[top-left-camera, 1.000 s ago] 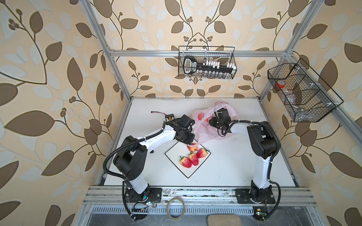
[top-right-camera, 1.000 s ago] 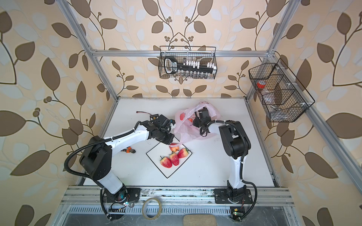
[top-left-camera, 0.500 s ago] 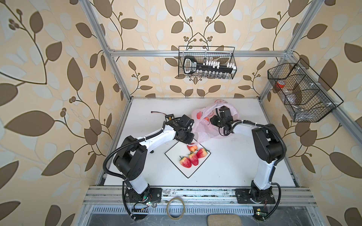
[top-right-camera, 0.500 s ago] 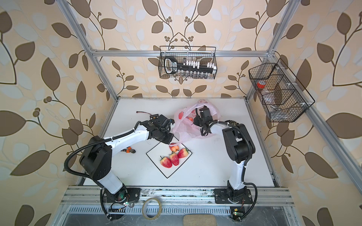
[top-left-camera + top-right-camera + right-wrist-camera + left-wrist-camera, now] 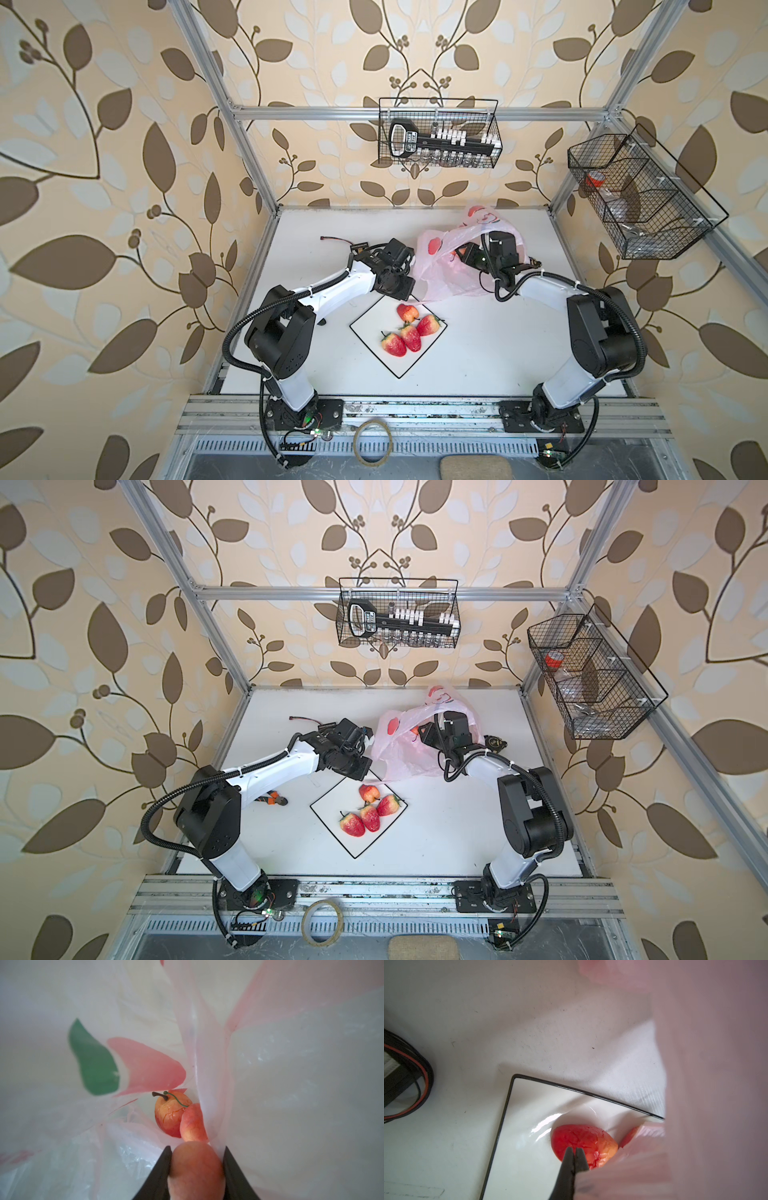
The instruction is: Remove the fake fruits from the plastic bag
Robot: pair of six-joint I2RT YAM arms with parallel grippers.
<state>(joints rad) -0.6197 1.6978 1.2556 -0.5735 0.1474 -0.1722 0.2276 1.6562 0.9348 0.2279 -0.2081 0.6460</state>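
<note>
Fruit (image 5: 195, 1167) pinched between right fingers (image 5: 160, 1176), apparently inside bag (image 5: 301, 1084).

Pink peach-printed bag (image 5: 440, 282), red-yellow fruits (image 5: 411, 336), black-rimmed white plate (image 5: 370, 330)

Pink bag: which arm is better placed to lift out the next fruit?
Right: the right hand is inside the plastic bag, gripping a fruit. The left hand is shut outside, over the plate.
</note>
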